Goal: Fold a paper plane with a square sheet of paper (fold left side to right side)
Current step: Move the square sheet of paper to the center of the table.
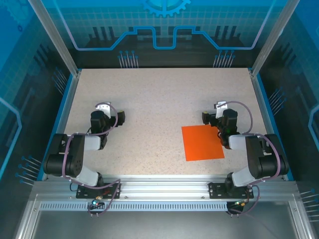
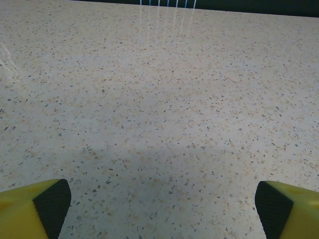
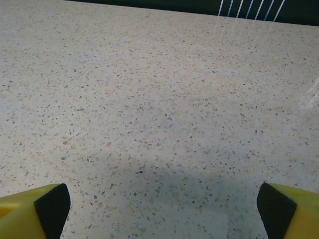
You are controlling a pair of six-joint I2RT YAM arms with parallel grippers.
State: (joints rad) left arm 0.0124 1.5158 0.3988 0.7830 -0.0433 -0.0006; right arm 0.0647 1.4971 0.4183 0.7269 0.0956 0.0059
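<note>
Table (image 1: 149, 99): we see a speckled top, bare apart from one sheet and the two arms at the near edge.
Left arm: folded back on the left side, well apart from the sheet.
Right arm: folded back on the right side, its wrist just beside the sheet's right edge.
Sheet (image 1: 202, 142): bright orange square, flat and uncreased, lying right of centre and towards the near edge, slightly skewed to the table edges.
Left gripper (image 2: 162, 204): fingers spread wide, nothing between them, bare table ahead.
Right gripper (image 3: 162, 204): fingers spread wide, nothing held; at the sheet's far right corner.
Step in hand: we judge the task not yet begun; no fold made, both arms parked.
Next move: we expect the left side of the sheet must be lifted and carried over to the right side. That calls for one gripper to pin the sheet flat while the other pinches a thin edge lying tight against the table.
Risk: the paper may slide instead of lifting.
</note>
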